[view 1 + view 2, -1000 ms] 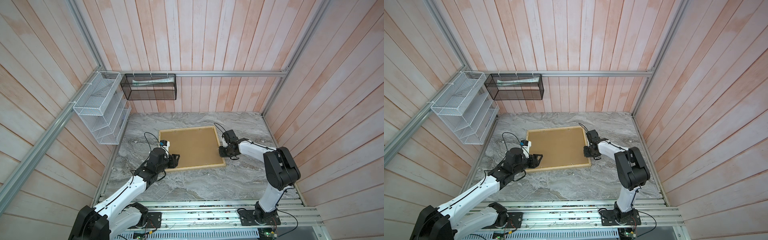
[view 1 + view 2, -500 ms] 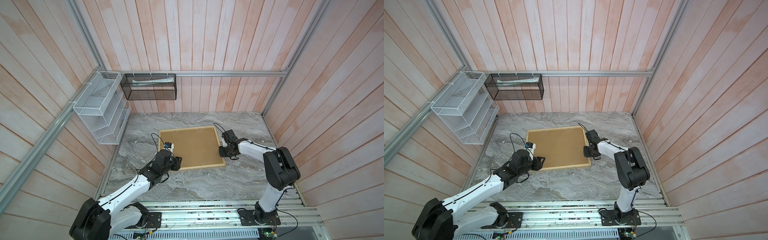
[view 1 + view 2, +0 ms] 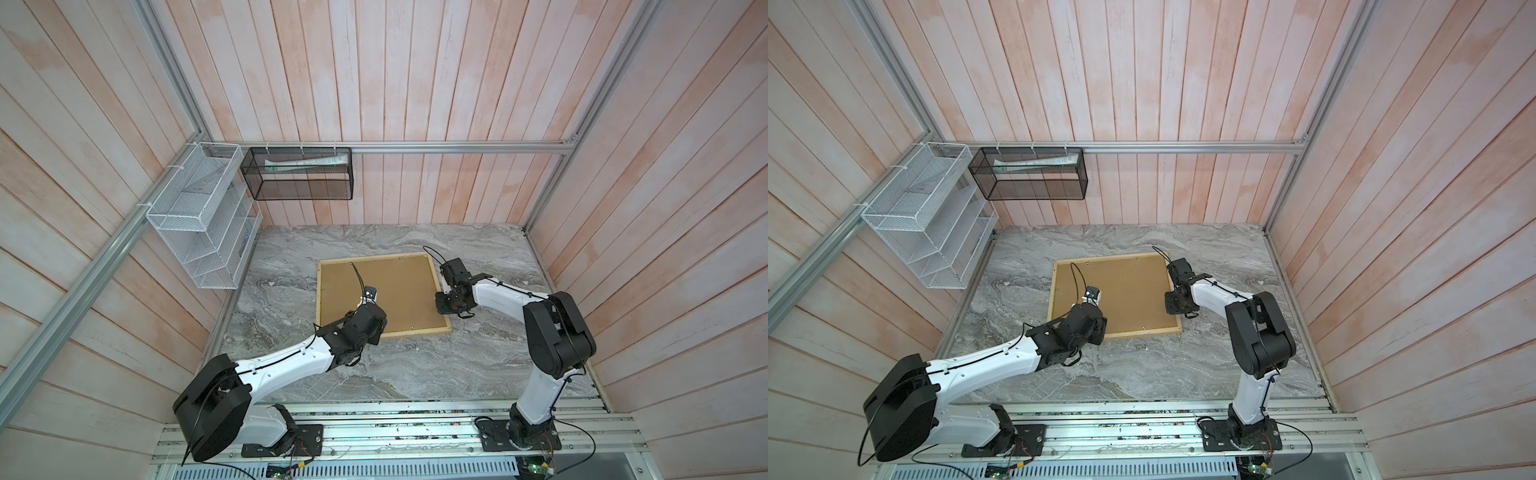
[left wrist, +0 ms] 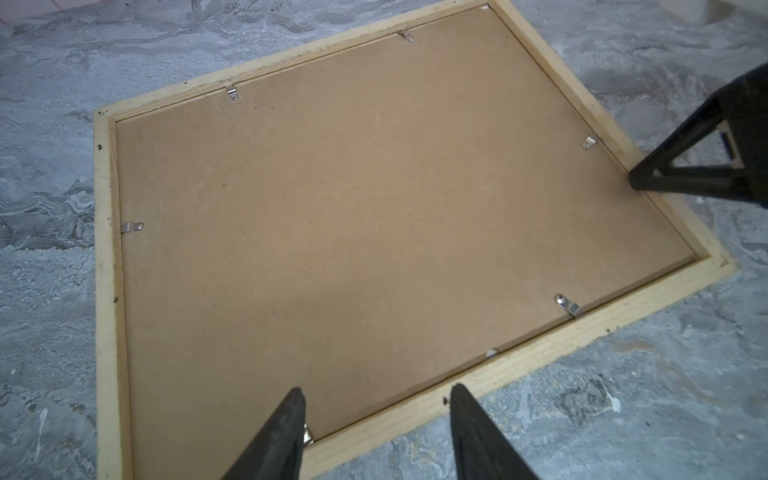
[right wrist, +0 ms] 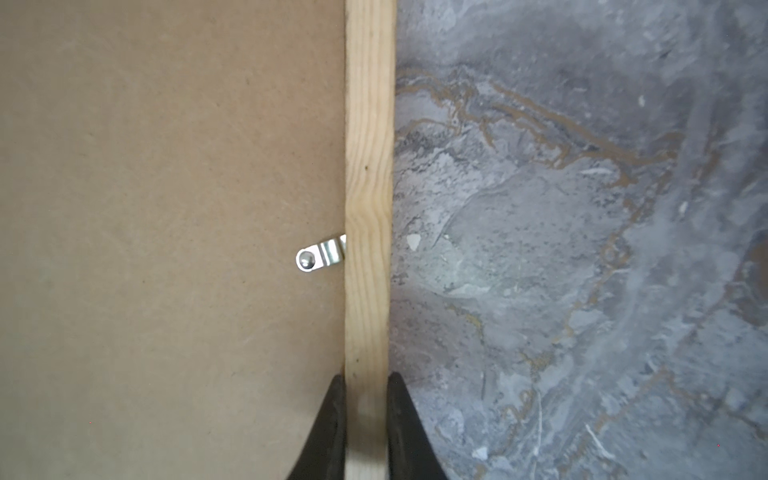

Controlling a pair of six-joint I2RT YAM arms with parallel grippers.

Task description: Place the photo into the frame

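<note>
the frame (image 3: 415,332) is lying face down on the counter (image 3: 436,365), brown backing panel (image 4: 353,208) inside. the right tool (image 5: 368,395) is pinching its right rail; the left tool (image 4: 376,399) is hovering open, empty, over the near rail.

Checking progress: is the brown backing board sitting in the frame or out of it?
In. The board lies flat inside the wooden frame; a metal clip on it meets the frame.

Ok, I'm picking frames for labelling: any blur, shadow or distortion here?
Right wrist view: the right hand on the frame is soft-edged, the metal clip sharp and glinting. Left wrist view: soft shadow dims the backing panel near the left hand. Both top views: even light, wall planks splayed.
</note>
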